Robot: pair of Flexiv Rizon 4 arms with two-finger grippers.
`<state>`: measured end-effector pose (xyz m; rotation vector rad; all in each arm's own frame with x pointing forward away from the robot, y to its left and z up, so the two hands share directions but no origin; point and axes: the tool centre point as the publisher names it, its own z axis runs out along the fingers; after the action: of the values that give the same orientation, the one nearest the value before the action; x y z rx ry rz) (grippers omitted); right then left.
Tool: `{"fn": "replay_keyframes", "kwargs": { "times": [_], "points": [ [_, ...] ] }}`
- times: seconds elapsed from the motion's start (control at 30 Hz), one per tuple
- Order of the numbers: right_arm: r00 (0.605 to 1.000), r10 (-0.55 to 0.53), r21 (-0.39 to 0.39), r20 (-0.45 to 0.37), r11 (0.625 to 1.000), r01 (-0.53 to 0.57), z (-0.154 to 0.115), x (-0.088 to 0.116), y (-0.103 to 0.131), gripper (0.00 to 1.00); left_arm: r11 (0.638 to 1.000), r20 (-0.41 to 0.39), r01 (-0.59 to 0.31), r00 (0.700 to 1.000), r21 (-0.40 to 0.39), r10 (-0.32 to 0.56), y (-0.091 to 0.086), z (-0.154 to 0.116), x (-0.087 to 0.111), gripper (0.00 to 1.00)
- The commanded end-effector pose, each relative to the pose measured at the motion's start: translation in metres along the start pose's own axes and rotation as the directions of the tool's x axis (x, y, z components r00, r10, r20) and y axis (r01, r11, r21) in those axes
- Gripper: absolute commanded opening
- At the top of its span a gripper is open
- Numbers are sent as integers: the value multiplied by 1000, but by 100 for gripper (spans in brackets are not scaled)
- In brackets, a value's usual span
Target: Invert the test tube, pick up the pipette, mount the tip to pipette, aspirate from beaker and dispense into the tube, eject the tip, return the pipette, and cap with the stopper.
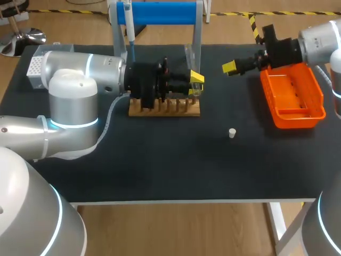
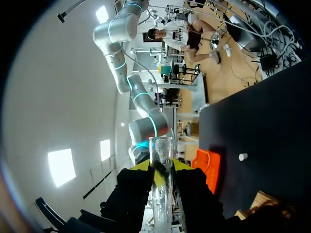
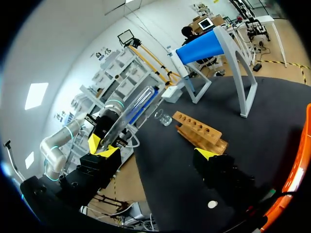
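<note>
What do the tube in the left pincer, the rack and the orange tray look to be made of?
The test tube: clear, glossy, glass or clear plastic; background shows through it. The rack: light brown, matt, likely unfinished wood. The orange tray: likely moulded plastic, one even bright colour, smooth thin walls.
</note>
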<state>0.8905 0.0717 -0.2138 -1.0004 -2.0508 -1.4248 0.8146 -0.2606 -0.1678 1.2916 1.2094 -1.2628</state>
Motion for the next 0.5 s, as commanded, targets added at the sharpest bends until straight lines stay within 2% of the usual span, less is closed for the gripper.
{"fn": "replay_keyframes", "kwargs": {
  "times": [0.03,0.47,0.5],
  "points": [
    [1000,-1,1,3,1000,1,-1,1,0,100,1000,1,-3,1000,-1,3,0,0,0,0],
    [1000,-1,1,3,1000,1,-1,1,0,100,1000,1,-3,1000,-1,3,0,0,0,0],
    [999,-24,16,23,1000,24,2,-1,-2,100,1000,1,-3,1000,-1,3,0,0,0,0]
  ]
}}
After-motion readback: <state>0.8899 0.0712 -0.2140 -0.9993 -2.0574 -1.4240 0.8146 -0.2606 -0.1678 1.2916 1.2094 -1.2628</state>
